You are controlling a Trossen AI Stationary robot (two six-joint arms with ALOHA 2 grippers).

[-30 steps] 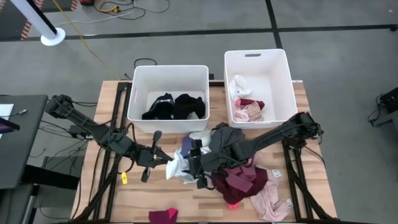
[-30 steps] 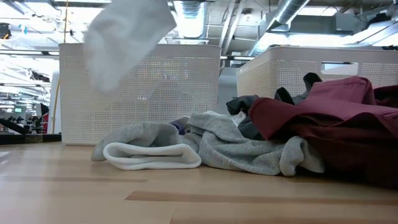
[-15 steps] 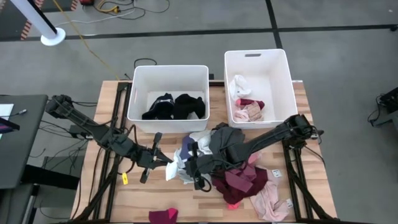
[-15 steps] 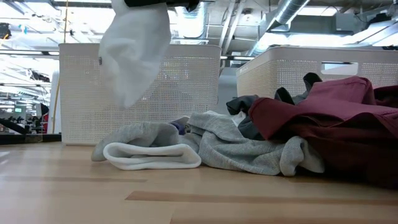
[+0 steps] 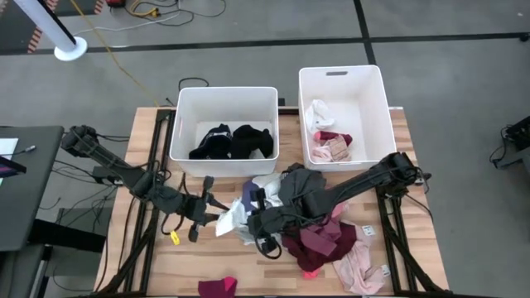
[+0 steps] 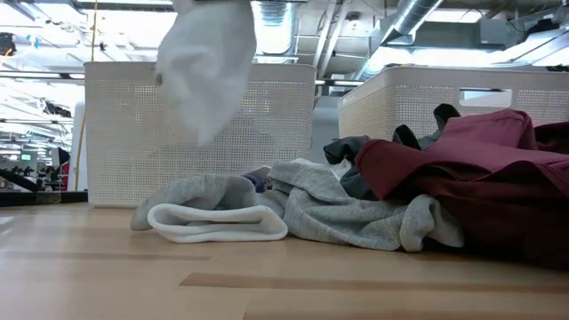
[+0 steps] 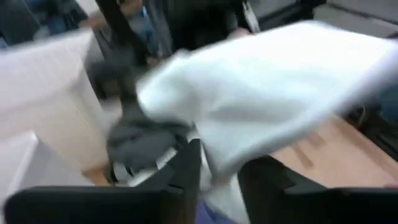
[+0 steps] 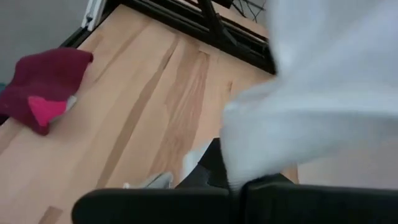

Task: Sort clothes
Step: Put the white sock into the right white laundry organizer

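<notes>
A white garment hangs in the air over the near middle of the table, between my two grippers; in the low view the white garment hangs clear of the wood. My right gripper is shut on it from the right. My left gripper stands at its left end, fingers parted, with white cloth between them. The other clothes lie heaped at the table's right: grey, maroon and pink pieces. My left gripper has the white garment's edge between its parted fingers; whether they touch it, I cannot tell. My right gripper pinches the white garment's upper part between its two fingers, slanting down from the table's right. The cloth hangs slack below, clear of the table.
Two white bins stand at the far side: the left bin holds black garments, the right bin holds white and pink ones. A rolled white piece lies before the heap. A small maroon garment lies at the near edge.
The white garment has swung a little toward the table's right and hangs lower in the low view. My left gripper has tipped downward and drawn slightly back toward the table's left edge; the garment stays up at my right gripper.
</notes>
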